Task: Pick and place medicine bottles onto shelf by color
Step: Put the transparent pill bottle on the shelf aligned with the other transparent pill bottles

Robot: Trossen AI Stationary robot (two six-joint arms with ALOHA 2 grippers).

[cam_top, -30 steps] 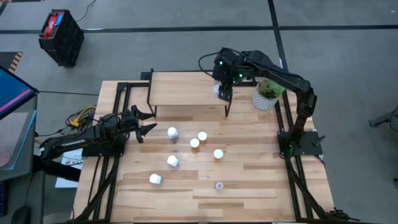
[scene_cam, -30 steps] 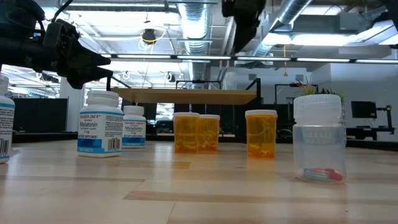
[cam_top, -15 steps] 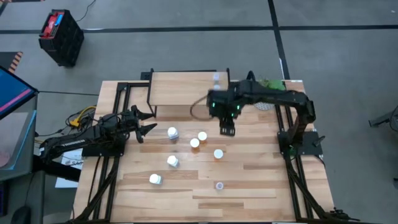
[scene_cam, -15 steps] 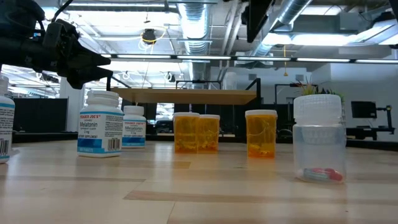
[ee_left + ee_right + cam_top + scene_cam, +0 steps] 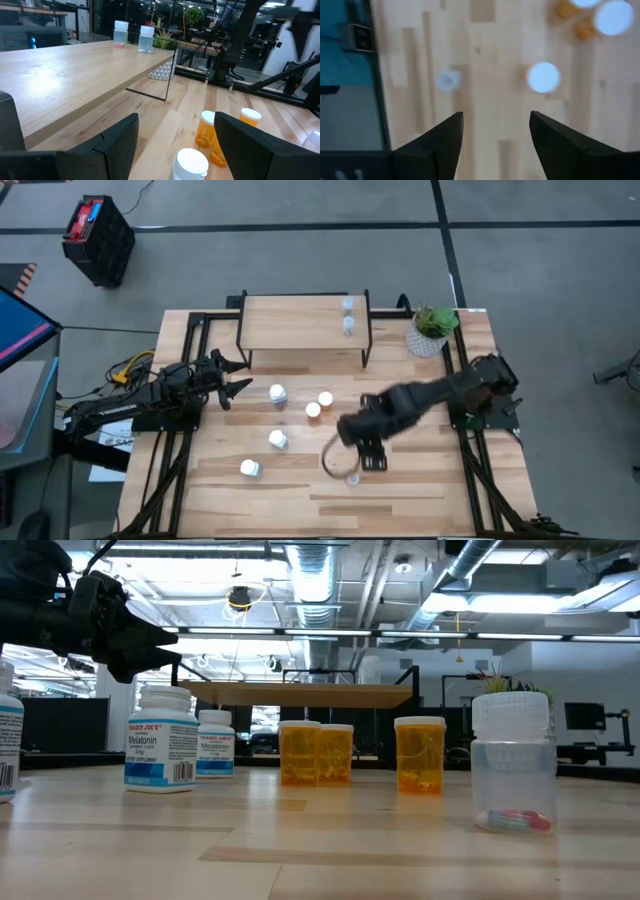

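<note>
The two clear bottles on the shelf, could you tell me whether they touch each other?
Apart. The left wrist view shows a gap between the two clear bottles on the shelf.

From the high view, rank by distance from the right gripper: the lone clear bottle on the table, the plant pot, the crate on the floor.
1. Clear bottle, right beside the right gripper, near table edge.
2. Plant pot, far right corner.
3. Crate, on the floor beyond the far left corner.

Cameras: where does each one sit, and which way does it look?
High view: overhead, straight down; left gripper, right gripper show.
Low view: tabletop level, across the bottles; left gripper upper left.
Left wrist view: past open fingers toward the shelf.
Right wrist view: right gripper's open fingers, tabletop below.
Shared: high and left wrist both show the shelf's two clear bottles.
</note>
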